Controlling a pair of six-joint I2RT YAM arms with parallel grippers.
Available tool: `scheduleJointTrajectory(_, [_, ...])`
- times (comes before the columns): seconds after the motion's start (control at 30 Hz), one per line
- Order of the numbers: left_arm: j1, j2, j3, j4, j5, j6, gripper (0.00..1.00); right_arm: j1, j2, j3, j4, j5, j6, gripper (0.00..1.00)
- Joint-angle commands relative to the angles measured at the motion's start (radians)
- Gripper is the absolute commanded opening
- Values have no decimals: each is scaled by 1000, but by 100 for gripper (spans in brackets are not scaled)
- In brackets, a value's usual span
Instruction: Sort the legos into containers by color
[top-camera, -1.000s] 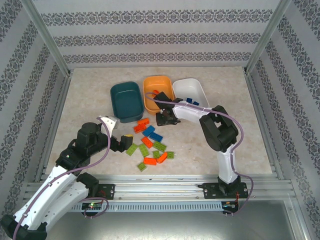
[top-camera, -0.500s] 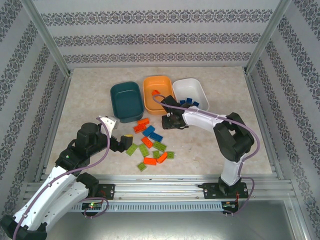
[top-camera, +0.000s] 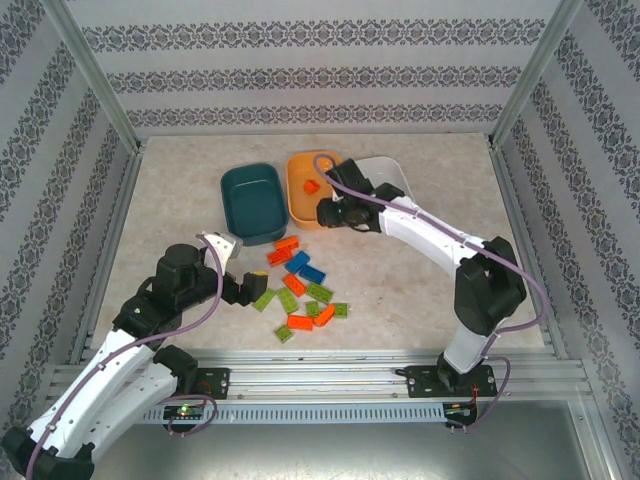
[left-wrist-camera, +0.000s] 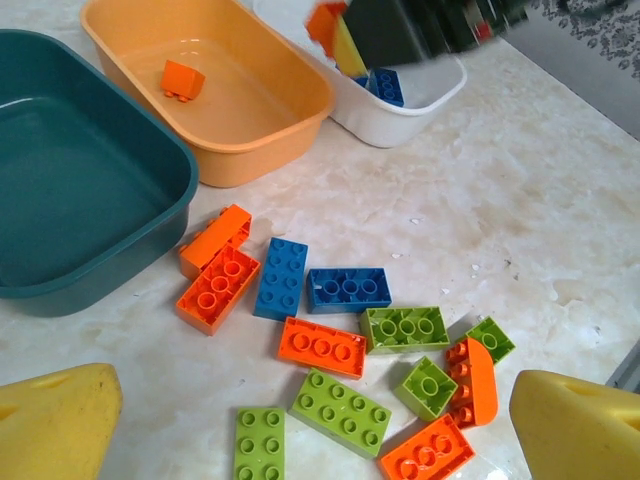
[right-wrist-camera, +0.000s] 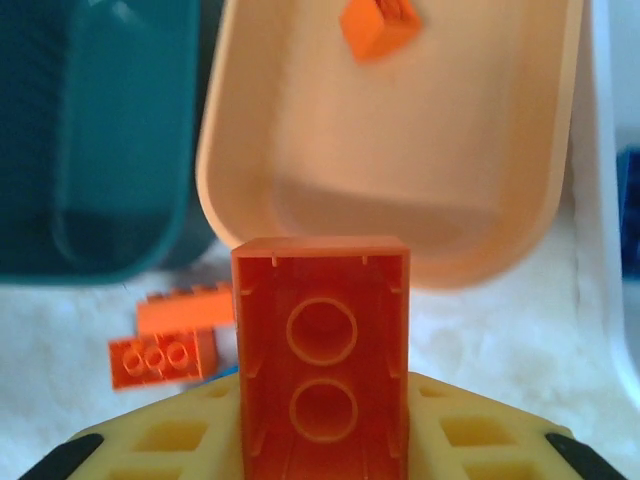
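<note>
- Orange brick (right-wrist-camera: 322, 350): clamped between the yellow pads of the right gripper (top-camera: 335, 213), above the table, at the near rim of the orange tub (top-camera: 299, 168).
- Orientation: hollow underside with two round tubes turned up to the wrist camera, studs facing away. Long axis in line with the fingers, far end pointing toward the tub.
- Right fingers: closed on the brick's two long sides, far end of the brick projecting past the pads.
- Left gripper (left-wrist-camera: 315, 430): spread wide, holding nothing, poised over the loose pile (top-camera: 305, 290) of green, orange and blue bricks.
- Tub contents: one orange brick (top-camera: 312, 186) in the orange tub; blue bricks (left-wrist-camera: 385, 85) in the white tub (top-camera: 395, 175); teal tub (top-camera: 250, 200) bare inside.
- Hazard, early release: far end appears level with the near rim rather than over the floor. Probable strike on the rim, then a fall back to the table.
- Hazard, sideways drift: white tub just beside on one flank, teal tub on the other. Likely landing among the wrong colour.
- Hazard, tumbling: lengthwise release from a height likely to bounce out of a shallow tub.
</note>
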Motion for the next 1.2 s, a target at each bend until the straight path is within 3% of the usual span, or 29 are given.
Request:
scheduleJointTrajectory(0.0, [2, 0, 0, 19, 30, 5, 100, -30, 80, 94, -25, -14, -48, 35])
scheduleJointTrajectory(0.57, [1, 52, 1, 31, 78, 0, 100, -121, 555, 612, -9, 1, -82, 35])
scheduleJointTrajectory(0.8, [1, 62, 1, 33, 87, -2, 100, -133, 676, 754, -61, -19, -74, 36])
scheduleJointTrajectory(1.17, [2, 50, 2, 32, 86, -3, 100, -134, 643, 824, -125, -29, -75, 61])
